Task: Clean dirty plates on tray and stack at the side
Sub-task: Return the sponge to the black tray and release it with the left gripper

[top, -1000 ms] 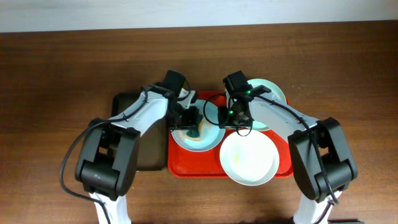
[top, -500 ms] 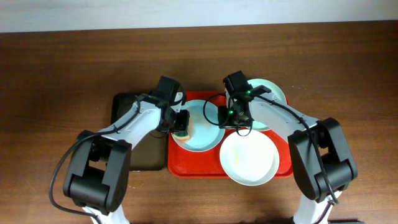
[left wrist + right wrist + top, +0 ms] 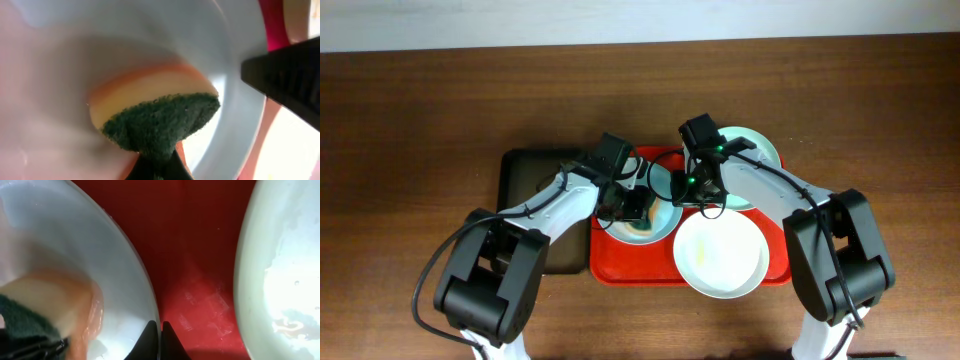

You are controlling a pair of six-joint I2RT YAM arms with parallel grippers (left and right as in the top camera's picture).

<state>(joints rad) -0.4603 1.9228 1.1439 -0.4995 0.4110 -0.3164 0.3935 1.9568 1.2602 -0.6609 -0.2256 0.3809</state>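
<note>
The red tray (image 3: 610, 262) holds three plates. The pale blue plate (image 3: 665, 215) lies at its left, the white plate (image 3: 720, 252) at the front and the pale green plate (image 3: 760, 150) at the back right. My left gripper (image 3: 634, 208) is shut on a yellow sponge with a green scouring face (image 3: 160, 112), pressed on the blue plate's (image 3: 150, 30) middle; its tips (image 3: 159, 169) show at the bottom edge. My right gripper (image 3: 692, 190) is shut on the blue plate's right rim (image 3: 145, 295), one tip (image 3: 160, 341) on each side.
A black tray (image 3: 525, 200) lies left of the red tray, under my left arm. In the right wrist view bare red tray floor (image 3: 200, 255) separates the blue plate from a pale plate with a yellowish smear (image 3: 285, 255).
My left gripper has carried the sponge rightward from the blue plate's left rim to its middle. The right gripper has stayed on the rim.
</note>
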